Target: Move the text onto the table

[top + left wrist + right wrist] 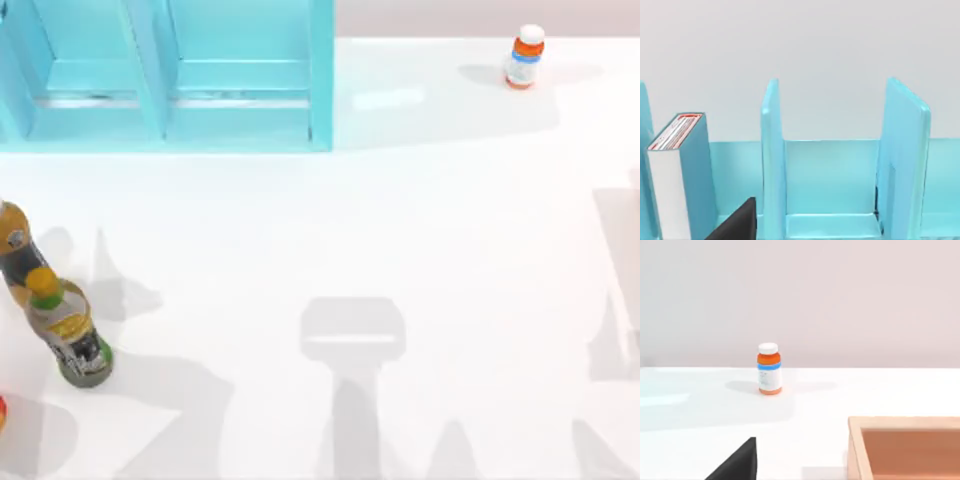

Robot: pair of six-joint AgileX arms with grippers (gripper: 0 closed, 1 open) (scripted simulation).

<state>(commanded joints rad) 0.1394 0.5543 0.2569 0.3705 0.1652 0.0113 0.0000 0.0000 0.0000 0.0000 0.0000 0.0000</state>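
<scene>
In the left wrist view a matte black wedge, part of the left gripper (737,222), juts in at the lower edge; how far its fingers are parted cannot be told, and nothing is seen in its hold. Just beside it, toward the lower left of that frame, stands the thick rectangular teal-blue book (687,175), upright in a compartment of the light-blue shelf unit (772,150), its smooth plain cover facing the gripper and its white page edges turned outward, with a red-and-white strip along the top end. Glossy, slightly rounded upright dividers separate that compartment from the next one.

In the right wrist view a similar black wedge of the right gripper (737,462) sits at the lower edge; its opening cannot be told either. Beyond it lies the glossy white counter (715,430), with a small orange pill bottle with white cap and blue-banded label (769,369) standing upright mid-frame, and the corner of a pale wooden open box (905,447) at lower right.

In the top view the shelf unit fills the upper left, the pill bottle stands at upper right, and a green-labelled plastic bottle with a yellow cap (68,328) and a dark bottle with an amber top (18,250) stand close together at the left edge.
</scene>
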